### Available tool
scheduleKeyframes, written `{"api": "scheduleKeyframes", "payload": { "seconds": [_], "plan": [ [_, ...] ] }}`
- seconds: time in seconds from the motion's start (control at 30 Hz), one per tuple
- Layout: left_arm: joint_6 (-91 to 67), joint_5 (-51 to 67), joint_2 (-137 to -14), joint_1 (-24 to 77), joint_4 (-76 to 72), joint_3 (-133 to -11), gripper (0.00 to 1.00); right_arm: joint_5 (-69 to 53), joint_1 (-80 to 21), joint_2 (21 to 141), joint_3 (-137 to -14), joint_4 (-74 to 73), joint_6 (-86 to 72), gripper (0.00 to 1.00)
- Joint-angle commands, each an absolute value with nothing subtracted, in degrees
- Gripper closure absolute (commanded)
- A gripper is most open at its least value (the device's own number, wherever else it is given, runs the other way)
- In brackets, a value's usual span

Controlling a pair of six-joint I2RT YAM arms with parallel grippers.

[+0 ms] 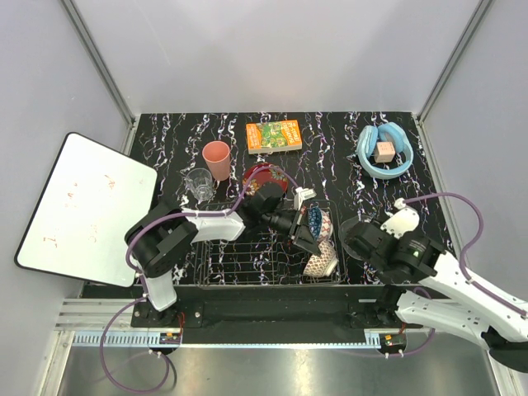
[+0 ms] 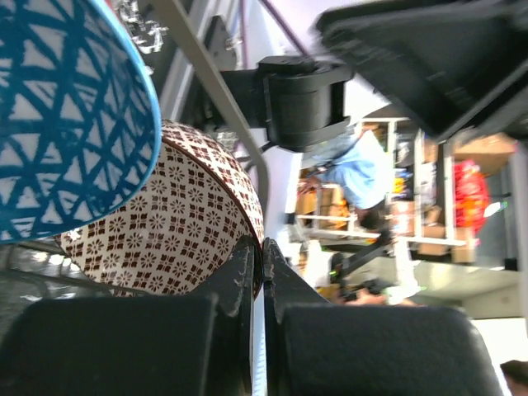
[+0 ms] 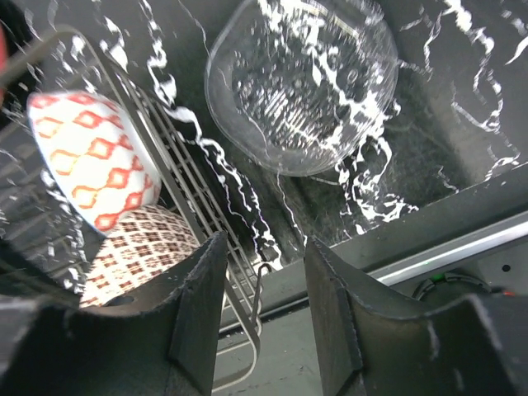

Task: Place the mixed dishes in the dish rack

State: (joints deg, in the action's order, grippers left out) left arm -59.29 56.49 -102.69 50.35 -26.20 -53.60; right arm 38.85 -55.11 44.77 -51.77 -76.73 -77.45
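We are counting six dishes. One clear tumbler (image 1: 199,183) and one pink cup (image 1: 216,158) are standing left of centre on the counter (image 1: 165,132). One red bowl (image 1: 257,173) is sitting behind the dish rack (image 1: 239,256), partly covered by the left arm. The left pincer (image 2: 257,264), pressed together, is sitting at the rim of one beige bowl (image 2: 165,223), which is leaning beside one blue bowl (image 2: 66,107) in the rack's right end. The right pincer (image 3: 264,256) is hanging spread near one clear glass bowl (image 3: 301,82), which is resting on the counter just right of the rack. One orange-green box (image 1: 274,136) and one pair of headphones (image 1: 384,157) are lying along the far edge.

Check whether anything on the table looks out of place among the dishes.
Yes: an orange-green box and light-blue headphones sit near the far edge, neither being a dish. A whiteboard at the left lies askew.
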Motion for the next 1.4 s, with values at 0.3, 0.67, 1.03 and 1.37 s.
{"api": "scheduleKeyframes", "payload": {
  "seconds": [0.3, 0.67, 1.03, 1.37],
  "plan": [
    [-66.2, 55.8, -100.1, 48.4, -35.6, -50.8, 1.00, 27.3, -55.1, 49.4, -45.3, -70.2, -74.5, 0.53],
    [-69.4, 56.7, -102.0, 48.4, -37.0, -55.5, 1.00, 25.5, -55.2, 46.8, -42.5, -67.5, -75.1, 0.59],
    [-73.9, 54.9, -102.4, 50.5, -39.9, -55.7, 1.00, 24.9, -55.2, 47.2, -42.9, -67.1, -74.6, 0.60],
    [-87.5, 54.2, -103.8, 53.3, -52.5, -54.6, 1.00, 24.0, -55.1, 46.0, -41.2, -66.5, -76.0, 0.62]
  ]
}}
